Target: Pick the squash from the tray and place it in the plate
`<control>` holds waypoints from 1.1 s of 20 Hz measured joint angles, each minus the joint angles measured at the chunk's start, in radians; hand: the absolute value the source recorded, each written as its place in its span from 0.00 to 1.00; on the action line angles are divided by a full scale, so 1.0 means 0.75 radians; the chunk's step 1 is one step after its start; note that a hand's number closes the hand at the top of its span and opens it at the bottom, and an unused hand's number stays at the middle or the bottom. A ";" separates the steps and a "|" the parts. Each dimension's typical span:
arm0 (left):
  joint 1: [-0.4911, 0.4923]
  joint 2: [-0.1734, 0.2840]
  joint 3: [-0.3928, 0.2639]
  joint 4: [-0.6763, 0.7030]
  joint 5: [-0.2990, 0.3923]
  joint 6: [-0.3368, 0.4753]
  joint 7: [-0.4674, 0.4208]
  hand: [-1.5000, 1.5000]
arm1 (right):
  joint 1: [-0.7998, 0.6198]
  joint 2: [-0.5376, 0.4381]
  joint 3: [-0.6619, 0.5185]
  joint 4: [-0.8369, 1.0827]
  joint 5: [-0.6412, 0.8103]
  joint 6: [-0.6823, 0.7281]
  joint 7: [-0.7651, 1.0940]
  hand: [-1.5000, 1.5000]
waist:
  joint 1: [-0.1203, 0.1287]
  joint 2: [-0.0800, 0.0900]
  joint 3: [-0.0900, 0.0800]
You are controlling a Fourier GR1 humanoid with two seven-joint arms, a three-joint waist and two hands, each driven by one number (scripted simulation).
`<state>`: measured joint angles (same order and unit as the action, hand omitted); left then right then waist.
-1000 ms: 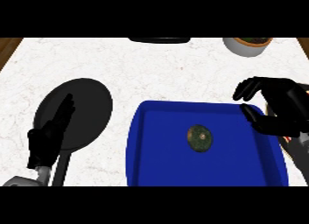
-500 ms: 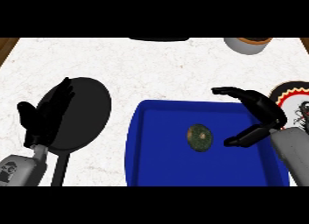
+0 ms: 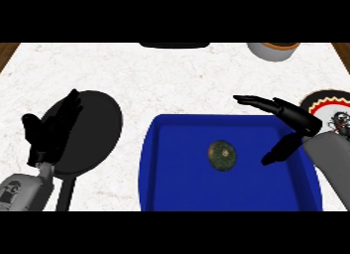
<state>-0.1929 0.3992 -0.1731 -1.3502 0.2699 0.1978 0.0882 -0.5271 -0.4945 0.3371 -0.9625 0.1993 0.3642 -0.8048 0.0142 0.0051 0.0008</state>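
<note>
Green squash (image 3: 222,154) in blue tray (image 3: 206,198) | no writing legible

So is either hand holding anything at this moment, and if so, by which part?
Nothing is held. The right hand is open above the blue tray, apart from the squash. The left hand is open over the black pan.

I am reading no text, number or brand anywhere on the counter. I am seeing only two unreadable markings: a red, white and black figure on the round plate (image 3: 337,113) at the right edge, and a faint dark emblem on the left forearm (image 3: 15,191). Neither is resolving into letters.
</note>
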 measured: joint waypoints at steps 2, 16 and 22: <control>-0.013 -0.003 0.018 0.012 -0.004 -0.010 0.009 0.50 | -0.012 0.012 0.028 -0.013 0.044 -0.003 0.017 0.00 | -0.005 -0.002 -0.001; 0.008 -0.027 0.087 -0.024 -0.049 -0.057 0.053 0.50 | -0.023 0.021 0.169 -0.152 0.410 0.008 0.198 0.00 | -0.016 -0.007 -0.001; 0.007 -0.069 0.098 -0.042 -0.098 -0.055 0.070 0.50 | -0.010 0.052 0.184 -0.190 0.563 0.031 0.268 0.00 | -0.016 -0.008 -0.001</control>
<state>-0.1876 0.3472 -0.0996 -1.3813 0.1967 0.1565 0.1405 -0.5348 -0.4553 0.4752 -1.1054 0.6214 0.3874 -0.6040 0.0020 -0.0006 0.0000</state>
